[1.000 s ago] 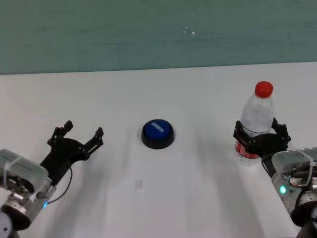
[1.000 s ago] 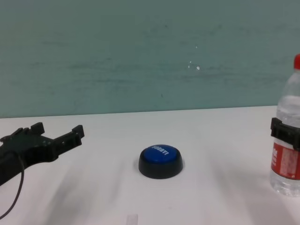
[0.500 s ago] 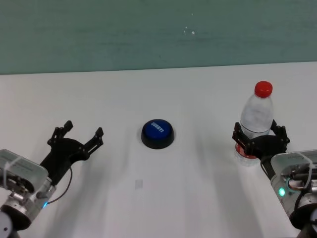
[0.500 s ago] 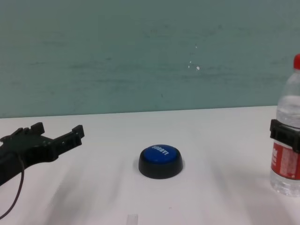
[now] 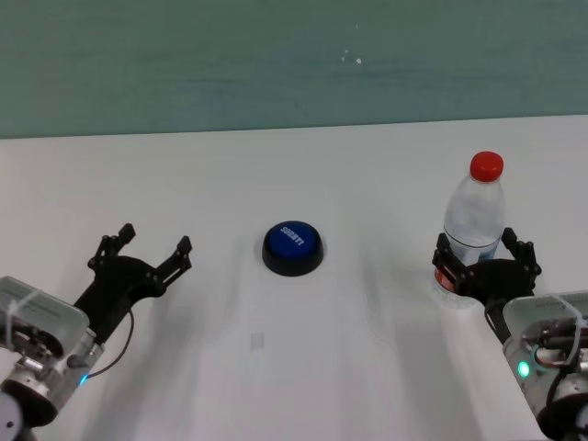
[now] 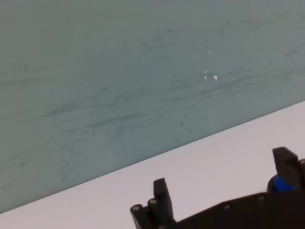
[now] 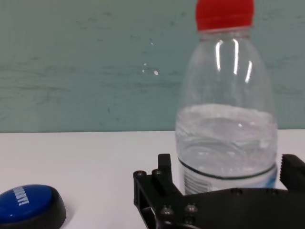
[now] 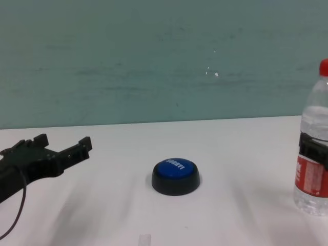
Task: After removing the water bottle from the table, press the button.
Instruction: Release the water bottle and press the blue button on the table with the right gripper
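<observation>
**Right gripper straddles the bottle, fingers apart**

Nearest you, at the table's (image 5: 303,386) right near corner, your right gripper (image 5: 487,268) sits low around the bottle (image 5: 473,230). Its fingers (image 5: 445,256) stand wide apart on either side of the red label band, at the bottle's lower body. From the wrist view the black fingers flank the clear body without visibly pressing it, though you cannot be sure there whether a pad just touches the plastic. The bottle stands upright on the table with its red cap (image 5: 486,165) on, and its base looks to rest on the white surface.

At the left near corner, your left gripper (image 5: 152,253) hangs just over the table, parked, with its two fingers spread apart and nothing between them. It points toward the table's middle, well apart from everything else.

A small pale square mark (image 5: 258,341) lies on the table between the two arms, nearer you than the button.

Farther in, at about the middle of the table, the button (image 5: 293,247) sits flat on its black base, blue dome up with white lettering on top. It lies between the two grippers, well apart from each, and nothing touches it.

Beyond that, the table's far edge meets a teal wall (image 5: 276,64).
</observation>
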`<action>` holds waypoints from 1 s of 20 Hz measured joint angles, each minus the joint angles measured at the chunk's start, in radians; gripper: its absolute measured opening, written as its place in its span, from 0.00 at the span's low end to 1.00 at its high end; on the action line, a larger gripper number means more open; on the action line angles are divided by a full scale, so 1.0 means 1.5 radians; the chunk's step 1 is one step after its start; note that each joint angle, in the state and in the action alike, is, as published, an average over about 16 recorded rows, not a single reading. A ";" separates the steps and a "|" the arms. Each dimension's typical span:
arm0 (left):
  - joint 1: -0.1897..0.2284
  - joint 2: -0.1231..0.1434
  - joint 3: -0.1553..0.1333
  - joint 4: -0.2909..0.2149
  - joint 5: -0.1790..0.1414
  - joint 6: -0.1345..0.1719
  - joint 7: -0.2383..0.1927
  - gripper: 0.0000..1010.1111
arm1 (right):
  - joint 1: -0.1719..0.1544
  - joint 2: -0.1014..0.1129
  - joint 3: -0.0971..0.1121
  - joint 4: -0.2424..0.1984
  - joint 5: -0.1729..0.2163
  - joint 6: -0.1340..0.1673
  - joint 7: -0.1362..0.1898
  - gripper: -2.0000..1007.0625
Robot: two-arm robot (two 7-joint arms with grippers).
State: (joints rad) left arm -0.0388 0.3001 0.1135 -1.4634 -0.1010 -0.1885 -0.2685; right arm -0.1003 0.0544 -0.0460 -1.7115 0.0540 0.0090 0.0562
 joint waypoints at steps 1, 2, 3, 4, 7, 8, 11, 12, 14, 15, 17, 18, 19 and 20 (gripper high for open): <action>0.000 0.000 0.000 0.000 0.000 0.000 0.000 0.99 | -0.005 -0.001 0.000 -0.005 -0.001 0.000 -0.001 0.99; 0.000 0.000 0.000 0.000 0.000 0.000 0.000 0.99 | -0.010 -0.002 0.000 -0.010 -0.002 -0.001 -0.001 0.99; 0.000 0.000 0.000 0.000 0.000 0.000 0.000 0.99 | -0.016 -0.003 0.001 -0.015 -0.003 -0.001 -0.001 0.99; 0.000 0.000 0.000 0.000 0.000 0.000 0.000 0.99 | -0.022 -0.004 0.001 -0.020 -0.003 -0.001 -0.002 0.99; 0.000 0.000 0.000 0.000 0.000 0.000 0.000 0.99 | -0.041 -0.005 -0.001 -0.039 -0.005 -0.002 -0.001 0.99; 0.000 0.000 0.000 0.000 0.000 0.000 0.000 0.99 | -0.048 -0.005 -0.002 -0.045 -0.005 -0.002 0.000 0.99; 0.000 0.000 0.000 0.000 0.000 0.000 0.000 0.99 | -0.067 -0.006 -0.006 -0.064 -0.006 -0.002 0.003 0.99; 0.000 0.000 0.000 0.000 0.000 0.000 0.000 0.99 | -0.073 -0.006 -0.008 -0.070 -0.006 -0.002 0.004 0.99; 0.000 0.000 0.000 0.000 0.000 0.000 0.000 0.99 | -0.085 -0.005 -0.013 -0.080 -0.007 -0.001 0.007 0.99; 0.000 0.000 0.000 0.000 0.000 0.000 0.000 0.99 | -0.090 -0.005 -0.015 -0.085 -0.007 -0.001 0.009 0.99; 0.000 0.000 0.000 0.000 0.000 0.000 0.000 0.99 | -0.099 -0.004 -0.021 -0.093 -0.007 0.000 0.012 0.99; 0.000 0.000 0.000 0.000 0.000 0.000 0.000 0.99 | -0.102 -0.003 -0.024 -0.096 -0.006 0.000 0.014 0.99; 0.000 0.000 0.000 0.000 0.000 0.000 0.000 0.99 | -0.104 -0.002 -0.027 -0.099 -0.006 0.001 0.016 0.99; 0.000 0.000 0.000 0.000 0.000 0.000 0.000 0.99 | -0.105 -0.001 -0.030 -0.100 -0.006 0.001 0.018 0.99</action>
State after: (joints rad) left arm -0.0388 0.3001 0.1135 -1.4633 -0.1010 -0.1885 -0.2685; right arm -0.2577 0.0531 -0.0910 -1.8621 0.0454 0.0109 0.0834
